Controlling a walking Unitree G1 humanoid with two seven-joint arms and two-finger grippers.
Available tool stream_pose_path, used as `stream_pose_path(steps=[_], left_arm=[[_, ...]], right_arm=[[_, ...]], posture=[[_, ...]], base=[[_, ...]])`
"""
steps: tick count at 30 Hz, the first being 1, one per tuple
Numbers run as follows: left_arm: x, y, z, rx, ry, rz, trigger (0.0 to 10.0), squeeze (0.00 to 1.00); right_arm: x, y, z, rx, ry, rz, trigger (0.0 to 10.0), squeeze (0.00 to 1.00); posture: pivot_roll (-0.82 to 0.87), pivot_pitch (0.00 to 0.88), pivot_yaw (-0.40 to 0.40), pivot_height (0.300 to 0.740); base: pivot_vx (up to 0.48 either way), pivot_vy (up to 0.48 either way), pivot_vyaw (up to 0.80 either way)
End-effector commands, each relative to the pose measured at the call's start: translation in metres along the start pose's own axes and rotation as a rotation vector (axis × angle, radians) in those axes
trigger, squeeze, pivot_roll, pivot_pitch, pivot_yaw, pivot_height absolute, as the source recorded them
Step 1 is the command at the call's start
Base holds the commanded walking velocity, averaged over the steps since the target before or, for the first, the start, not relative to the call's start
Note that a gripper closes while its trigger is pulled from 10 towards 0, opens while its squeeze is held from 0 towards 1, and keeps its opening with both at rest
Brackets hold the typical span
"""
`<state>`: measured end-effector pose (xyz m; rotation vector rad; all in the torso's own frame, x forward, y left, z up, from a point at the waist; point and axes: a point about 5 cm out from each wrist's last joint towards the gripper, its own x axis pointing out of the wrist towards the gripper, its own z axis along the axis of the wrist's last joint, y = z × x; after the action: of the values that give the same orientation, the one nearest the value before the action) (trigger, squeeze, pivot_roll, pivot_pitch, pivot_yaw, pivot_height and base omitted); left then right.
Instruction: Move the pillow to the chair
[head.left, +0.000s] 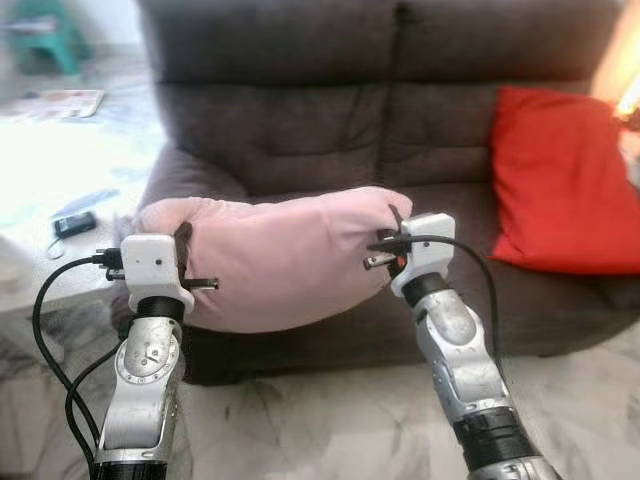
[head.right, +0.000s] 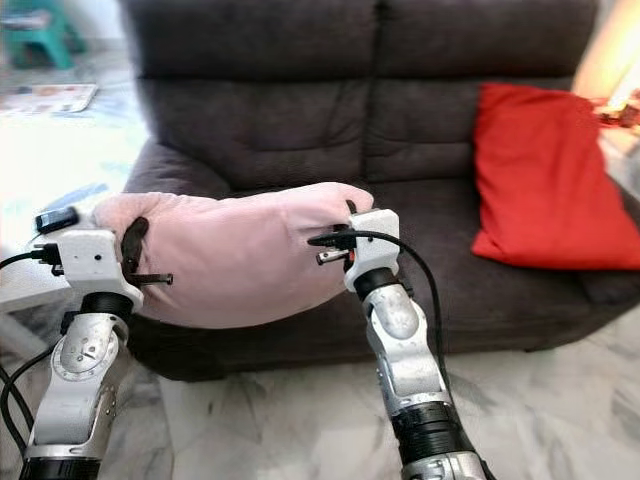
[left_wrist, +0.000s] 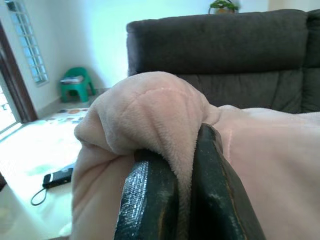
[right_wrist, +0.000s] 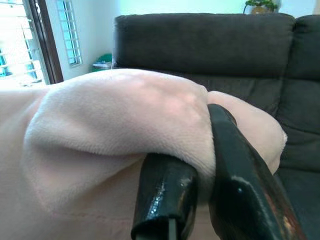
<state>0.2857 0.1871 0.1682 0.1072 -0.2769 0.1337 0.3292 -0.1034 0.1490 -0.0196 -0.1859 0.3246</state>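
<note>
I hold a soft pink pillow (head.left: 280, 255) in the air between both arms, in front of the dark brown sofa (head.left: 330, 110). At the pillow's left end my left gripper (head.left: 183, 240) is shut on a bunched corner; the wrist view has pink plush (left_wrist: 150, 115) pinched between the two black fingers (left_wrist: 145, 200). My right gripper (head.left: 395, 228) is shut on the opposite corner, the fabric (right_wrist: 125, 115) squeezed between its fingers (right_wrist: 235, 175). The pillow sags slightly in the middle and hangs over the sofa's front edge.
A red cushion (head.left: 565, 180) leans against the right part of the sofa back. A low white table (head.left: 55, 180) on my left carries a small black device (head.left: 75, 224). A green plastic chair (head.left: 45, 35) stands far back left. Marble floor (head.left: 300, 420) lies below.
</note>
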Motion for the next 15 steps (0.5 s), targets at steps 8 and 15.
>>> stream_pose_path(steps=[8, 15], left_arm=[[0.0042, -0.0093, 0.0153, -0.008, -0.068, -0.042, 10.0, 0.00], [0.0052, -0.0105, 0.0165, -0.013, -0.073, -0.044, 10.0, 0.00]], right_arm=[[0.0046, -0.0028, 0.0219, -0.005, -0.106, -0.013, 10.0, 0.00], [0.0034, 0.0008, 0.0216, -0.003, -0.113, 0.010, 10.0, 0.00]], posture=[[0.07, 0.000, -0.009, 0.740], [0.06, 0.000, -0.012, 0.740]], base=[[0.000, 0.000, 0.36], [0.000, 0.000, 0.00]])
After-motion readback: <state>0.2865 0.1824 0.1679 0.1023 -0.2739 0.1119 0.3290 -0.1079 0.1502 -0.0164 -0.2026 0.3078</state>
